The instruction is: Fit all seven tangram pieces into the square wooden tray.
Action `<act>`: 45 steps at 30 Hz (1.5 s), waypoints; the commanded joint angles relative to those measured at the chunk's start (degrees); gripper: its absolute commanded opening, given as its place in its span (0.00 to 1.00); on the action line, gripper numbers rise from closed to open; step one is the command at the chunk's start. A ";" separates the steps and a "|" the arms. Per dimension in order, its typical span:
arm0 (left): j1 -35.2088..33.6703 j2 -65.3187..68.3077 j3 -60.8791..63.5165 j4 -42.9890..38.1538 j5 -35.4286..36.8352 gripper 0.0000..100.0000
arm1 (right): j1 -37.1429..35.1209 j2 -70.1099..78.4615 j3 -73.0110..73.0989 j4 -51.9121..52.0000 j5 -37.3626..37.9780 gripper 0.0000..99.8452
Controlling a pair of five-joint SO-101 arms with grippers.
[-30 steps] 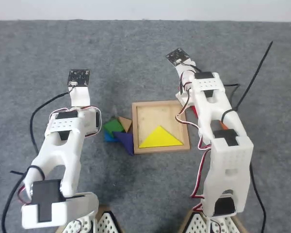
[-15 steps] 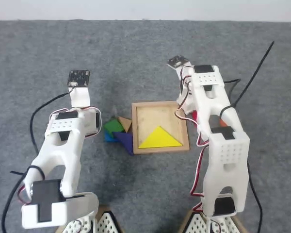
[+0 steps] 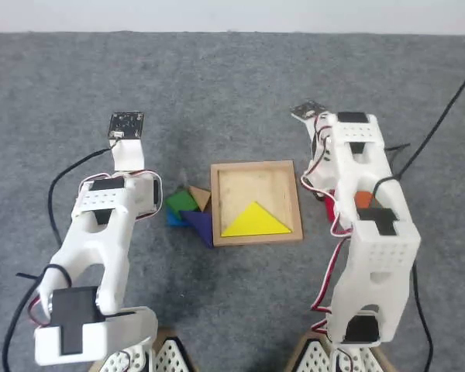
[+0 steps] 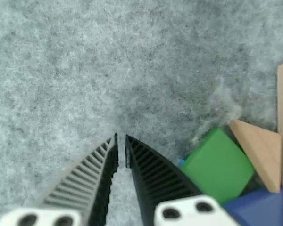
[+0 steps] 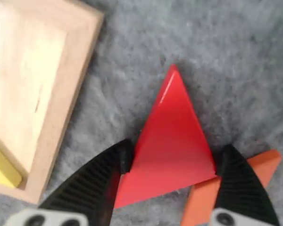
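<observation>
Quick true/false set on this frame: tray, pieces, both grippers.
1. The yellow triangle lies in the tray. True.
2. The right gripper is shut on the red triangle. False: it is open, with a finger on each side of the triangle.
3. The green piece is in the tray. False: it lies on the carpet outside it.
4. The left gripper holds nothing. True.

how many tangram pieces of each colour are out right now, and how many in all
yellow piece: 1, in the tray
green piece: 1
tan piece: 1
blue piece: 1
purple piece: 1
red piece: 1
orange piece: 1
total: 7
</observation>
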 commanded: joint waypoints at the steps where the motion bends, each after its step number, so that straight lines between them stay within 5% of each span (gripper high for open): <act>1: 0.09 -0.35 -0.84 -1.05 -0.44 0.03 | -1.89 -5.76 7.03 -3.03 -1.58 0.30; 17: 0.09 -0.44 -0.66 -0.97 -0.44 0.03 | -6.90 -24.22 9.67 3.03 -8.35 0.30; 37: 0.00 -0.70 -0.57 -0.97 -0.44 0.03 | -3.56 -11.65 16.70 -8.48 -10.73 0.34; 45: 0.00 -0.70 -0.57 -0.97 -0.44 0.03 | -3.47 -11.38 16.44 -8.48 -11.16 0.12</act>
